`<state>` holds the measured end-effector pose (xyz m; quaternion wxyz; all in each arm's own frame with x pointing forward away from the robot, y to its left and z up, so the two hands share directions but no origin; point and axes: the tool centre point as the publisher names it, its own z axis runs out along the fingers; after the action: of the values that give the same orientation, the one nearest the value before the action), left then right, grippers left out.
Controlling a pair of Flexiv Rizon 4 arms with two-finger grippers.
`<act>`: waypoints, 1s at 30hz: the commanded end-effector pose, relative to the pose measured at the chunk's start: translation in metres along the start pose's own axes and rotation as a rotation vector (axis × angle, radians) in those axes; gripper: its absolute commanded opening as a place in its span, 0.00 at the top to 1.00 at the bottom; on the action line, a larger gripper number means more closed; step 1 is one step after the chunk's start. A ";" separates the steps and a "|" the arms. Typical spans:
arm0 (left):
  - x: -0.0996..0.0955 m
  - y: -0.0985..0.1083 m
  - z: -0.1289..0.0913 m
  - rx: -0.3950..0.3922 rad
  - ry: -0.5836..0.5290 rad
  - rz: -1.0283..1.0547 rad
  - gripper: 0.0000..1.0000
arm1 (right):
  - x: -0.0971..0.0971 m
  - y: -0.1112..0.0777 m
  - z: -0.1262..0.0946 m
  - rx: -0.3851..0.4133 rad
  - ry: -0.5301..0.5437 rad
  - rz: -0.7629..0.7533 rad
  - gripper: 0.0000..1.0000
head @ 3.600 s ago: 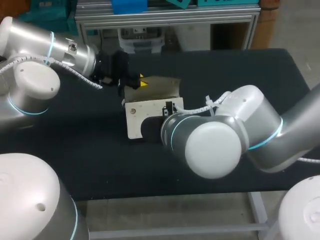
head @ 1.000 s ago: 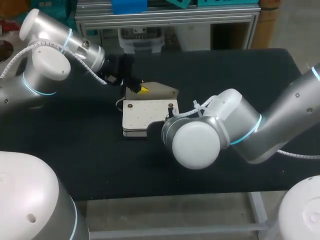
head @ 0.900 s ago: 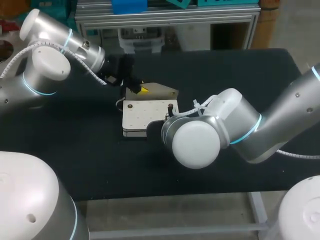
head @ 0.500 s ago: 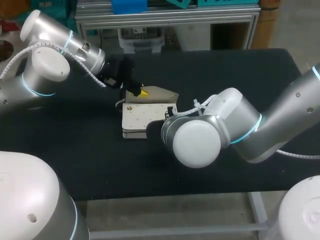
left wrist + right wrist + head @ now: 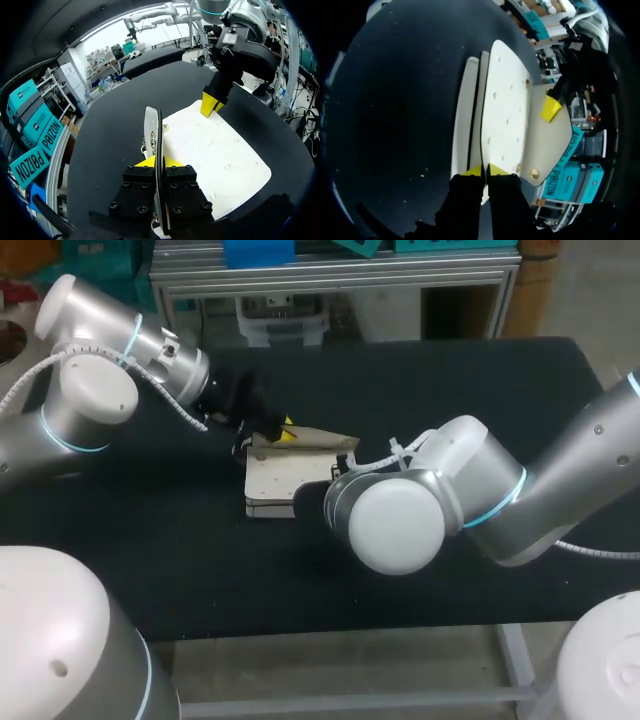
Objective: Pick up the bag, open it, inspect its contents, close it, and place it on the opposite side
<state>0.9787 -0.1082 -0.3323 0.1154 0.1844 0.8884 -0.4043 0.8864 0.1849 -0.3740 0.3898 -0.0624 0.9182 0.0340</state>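
Broadly, the black counter (image 5: 480, 390) carries a white bag (image 5: 280, 475), which lies flat near the middle, somewhat toward the left arm's side. The bag's flap (image 5: 322, 440) is tilted up from the body along the far edge. The left tool (image 5: 159, 161) is pinched narrow on the flap, which shows edge-on between its yellow tips. The right tool (image 5: 485, 171) is closed narrow on the rim of the bag's upper panel, at the end opposite the left tool.

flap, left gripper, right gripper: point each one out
flap (image 5: 151, 125), left wrist view, on its upright edge.
left gripper (image 5: 287, 429), head view, between its yellow tips at the flap.
right gripper (image 5: 484, 171), right wrist view, between its yellow tips, shut on the bag (image 5: 506, 107).
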 end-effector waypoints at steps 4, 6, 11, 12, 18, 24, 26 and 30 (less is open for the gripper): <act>0.021 0.005 0.004 -0.015 -0.059 0.093 1.00 | 0.005 -0.004 0.001 -0.068 -0.527 -0.001 1.00; 0.025 0.007 0.006 -0.008 -0.051 0.122 1.00 | 0.005 -0.004 0.001 -0.068 -0.527 -0.001 1.00; 0.036 0.012 0.011 -0.027 -0.024 0.199 1.00 | 0.005 -0.004 0.001 -0.068 -0.527 -0.001 1.00; 0.038 0.013 0.012 -0.027 -0.020 0.211 1.00 | 0.005 -0.004 0.001 -0.068 -0.527 -0.001 1.00; 0.045 0.010 0.008 -0.006 -0.051 0.220 0.82 | 0.005 -0.004 0.001 -0.068 -0.527 -0.001 1.00; 0.040 -0.005 -0.004 0.018 -0.110 0.250 0.40 | 0.005 -0.004 0.001 -0.068 -0.527 -0.001 1.00; 0.038 -0.011 -0.007 0.020 -0.126 0.265 0.44 | 0.005 -0.004 0.001 -0.068 -0.527 -0.001 1.00; 0.032 -0.018 -0.011 0.020 -0.148 0.285 0.64 | 0.005 -0.004 0.001 -0.068 -0.527 -0.001 1.00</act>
<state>0.9473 -0.1043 -0.3268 0.2216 0.2835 0.8403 -0.4054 0.8856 0.1841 -0.3733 0.3862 -0.0651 0.9194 0.0366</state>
